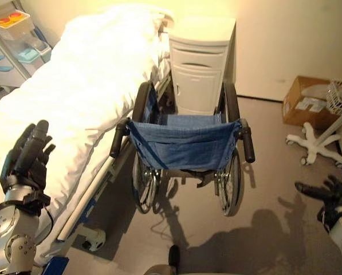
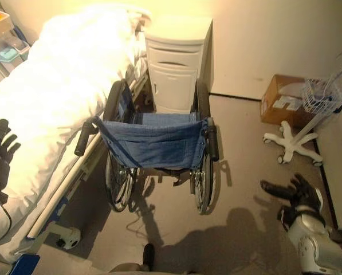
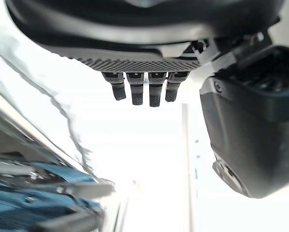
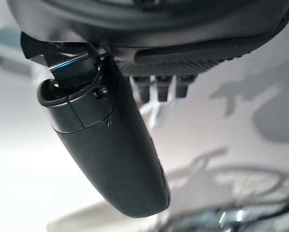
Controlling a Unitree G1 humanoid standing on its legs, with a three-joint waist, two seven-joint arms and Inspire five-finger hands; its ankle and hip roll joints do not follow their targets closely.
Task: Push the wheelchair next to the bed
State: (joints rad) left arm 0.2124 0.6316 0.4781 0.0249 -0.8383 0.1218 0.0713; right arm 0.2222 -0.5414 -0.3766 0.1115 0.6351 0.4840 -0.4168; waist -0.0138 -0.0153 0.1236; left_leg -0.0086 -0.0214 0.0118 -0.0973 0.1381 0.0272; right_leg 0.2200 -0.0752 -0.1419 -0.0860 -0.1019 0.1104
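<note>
A wheelchair (image 1: 182, 143) with a blue cloth back and two black push handles stands on the floor, its left wheel close beside the bed (image 1: 73, 97), which has a white cover. Its front faces a white bedside cabinet (image 1: 198, 69). My left hand (image 1: 28, 154) is raised at the lower left over the bed's edge, fingers straight, apart from the left handle (image 1: 119, 140). My right hand (image 1: 325, 195) hangs at the lower right with fingers spread, well to the right of the right handle (image 1: 248, 143). Neither hand holds anything.
A cardboard box (image 1: 305, 103) sits against the far wall on the right. A white wheeled stand (image 1: 314, 140) carrying a wire basket (image 1: 341, 97) is beside it. A cart with blue drawers (image 1: 10, 46) stands at the far left behind the bed.
</note>
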